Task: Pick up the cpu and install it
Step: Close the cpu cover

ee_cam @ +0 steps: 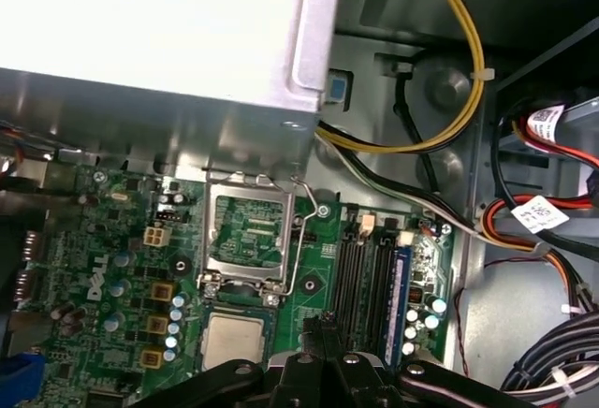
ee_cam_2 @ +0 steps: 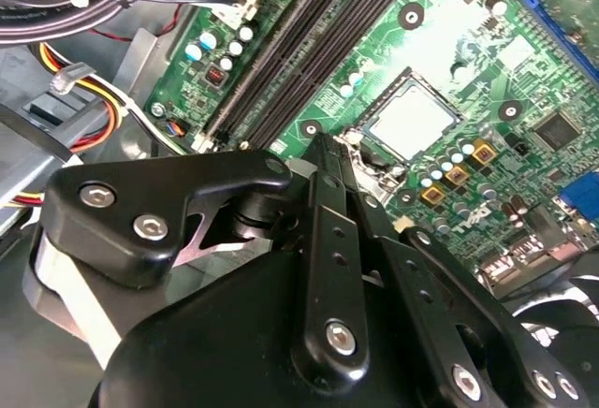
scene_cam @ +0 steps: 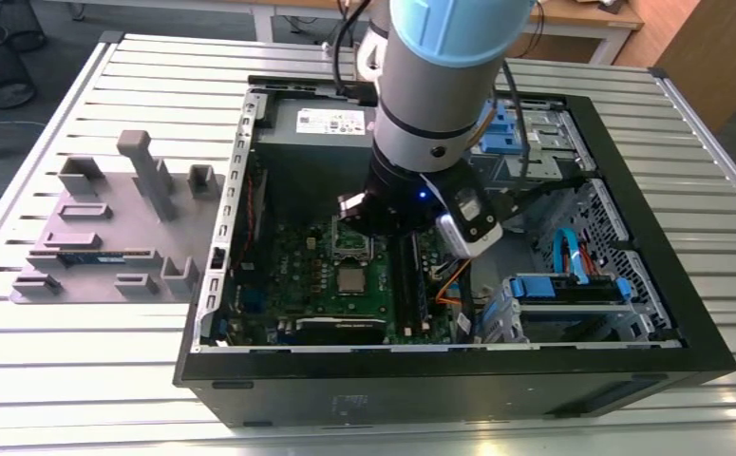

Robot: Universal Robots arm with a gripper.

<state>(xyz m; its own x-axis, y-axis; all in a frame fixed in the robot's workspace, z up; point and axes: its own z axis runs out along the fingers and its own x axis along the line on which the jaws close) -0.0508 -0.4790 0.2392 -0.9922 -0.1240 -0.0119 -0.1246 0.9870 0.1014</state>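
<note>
The exterior view looks down from high up and a little way off. It is far enough to see much of the table (scene_cam: 114,85) and the whole open case (scene_cam: 443,389), with the arm (scene_cam: 443,76) in the middle.

Both wrist views ride on the arm, low over the inside of the case. The first wrist view looks almost straight down at the board (ee_cam: 318,268), past the gripper (ee_cam: 323,333). The second wrist view sits right behind the gripper, very near it, and looks across the board at a slant.

All three views share the board and the cpu (scene_cam: 349,277) on it.
</note>
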